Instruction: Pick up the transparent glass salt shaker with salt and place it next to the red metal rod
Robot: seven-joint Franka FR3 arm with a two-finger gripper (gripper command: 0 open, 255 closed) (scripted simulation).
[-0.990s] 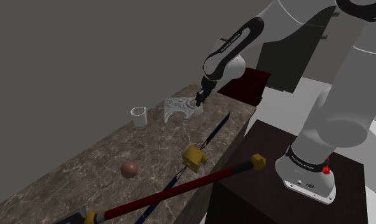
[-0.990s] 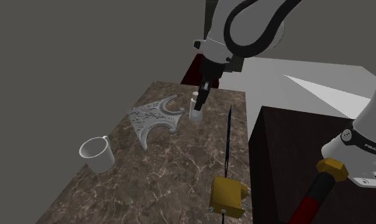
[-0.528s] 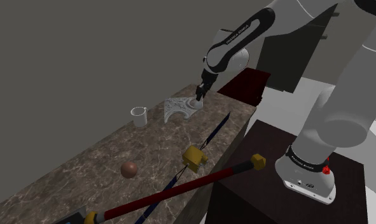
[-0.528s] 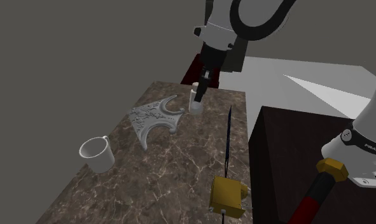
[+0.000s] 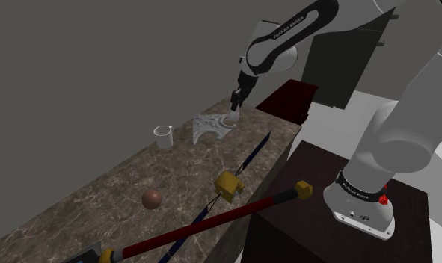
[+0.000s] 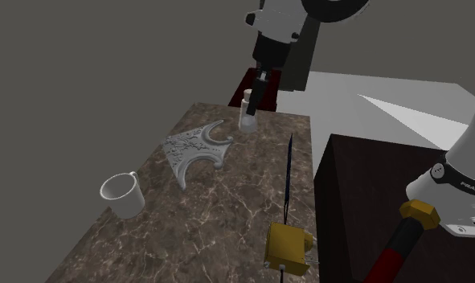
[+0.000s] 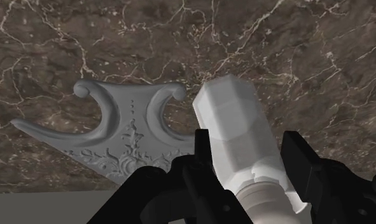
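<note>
Gripper (image 7: 247, 149) fingers are clamped on the white salt shaker (image 7: 234, 124), holding it tilted over the far end of the marble counter (image 5: 122, 187), just beside the grey carved ornament (image 5: 209, 127). The red rod (image 5: 212, 222) lies well apart, at the near end.

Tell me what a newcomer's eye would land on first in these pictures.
First the all-black two-finger gripper clasping a white faceted salt shaker over the far end of the brown marbled counter, beside a grey ornate bracket. Next, the long red rod with yellow hexagonal ends, lying from the counter's near end to the dark stand.
</note>
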